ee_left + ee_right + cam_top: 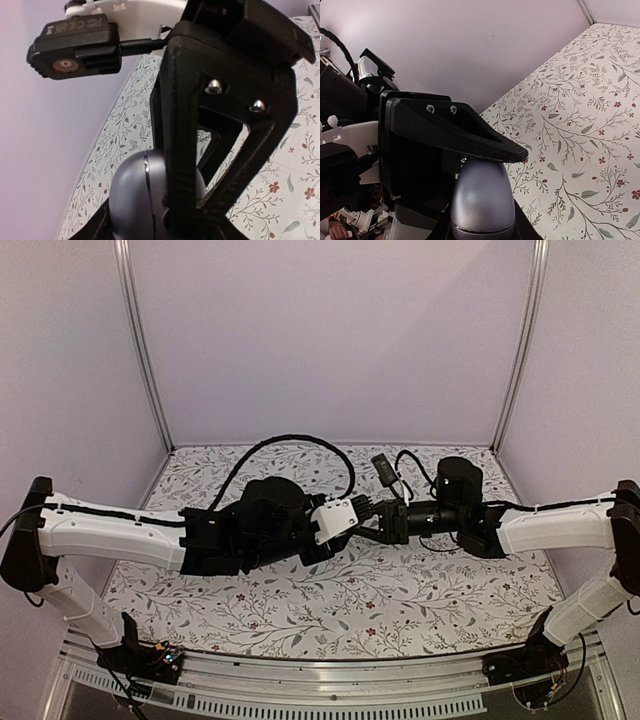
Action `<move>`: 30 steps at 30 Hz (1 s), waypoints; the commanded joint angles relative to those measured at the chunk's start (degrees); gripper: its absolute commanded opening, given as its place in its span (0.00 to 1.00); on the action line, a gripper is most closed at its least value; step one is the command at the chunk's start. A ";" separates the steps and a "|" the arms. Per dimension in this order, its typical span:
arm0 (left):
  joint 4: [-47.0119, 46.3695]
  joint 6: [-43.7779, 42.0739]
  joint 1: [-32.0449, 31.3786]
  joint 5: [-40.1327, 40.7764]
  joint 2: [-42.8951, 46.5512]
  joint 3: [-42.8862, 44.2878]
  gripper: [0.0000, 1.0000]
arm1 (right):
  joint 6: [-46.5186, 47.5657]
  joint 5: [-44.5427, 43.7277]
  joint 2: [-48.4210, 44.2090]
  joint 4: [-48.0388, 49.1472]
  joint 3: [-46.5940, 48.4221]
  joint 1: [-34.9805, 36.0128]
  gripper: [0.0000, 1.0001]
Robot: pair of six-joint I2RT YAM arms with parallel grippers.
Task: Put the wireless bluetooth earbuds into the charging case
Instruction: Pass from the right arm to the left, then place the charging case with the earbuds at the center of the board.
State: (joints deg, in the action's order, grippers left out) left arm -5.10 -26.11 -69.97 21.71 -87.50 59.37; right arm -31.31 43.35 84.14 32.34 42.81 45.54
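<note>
A grey egg-shaped charging case [135,200] with its lid seam closed sits between my left gripper's [150,227] own fingers. The same case [482,195] sits between my right gripper's [482,232] own fingers. The right gripper's ribbed black finger [180,150] crosses in front of the case in the left wrist view. The left gripper's finger [455,132] lies across the case's top in the right wrist view. In the top view the left gripper [352,512] and the right gripper [378,522] meet above the table's middle. The earbuds are out of view.
The table [300,610] has a floral cloth. Lilac walls and metal posts [145,350] close it in at the back and sides. A black cable [290,440] loops behind the left arm. The right arm's wrist camera [75,45] hangs close to the left gripper.
</note>
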 commanded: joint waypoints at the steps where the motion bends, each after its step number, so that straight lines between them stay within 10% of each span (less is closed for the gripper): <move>1: -0.70 0.20 -0.45 -0.70 -0.30 1.54 0.37 | -0.35 0.73 0.71 1.83 1.04 0.60 0.05; 8: 1.22 5.17 1.23 -3.21 1.06 0.32 0.19 | 0.01 0.34 0.07 0.87 1.32 -0.44 0.33; 22: 0.55 31.97 22.39 -18.58 7.17 -8.46 0.18 | 13.06 -15.98 -14.40 -15.74 2.74 -14.08 0.96; 30: 11.59 44.11 37.71 -23.03 -1.34 -4.82 0.19 | 7.71 -7.12 -14.68 -17.43 0.37 -27.59 0.99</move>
State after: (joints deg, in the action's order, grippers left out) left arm -0.30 9.87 -36.97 1.45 -85.12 52.80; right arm -20.62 32.21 67.77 17.82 44.60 23.51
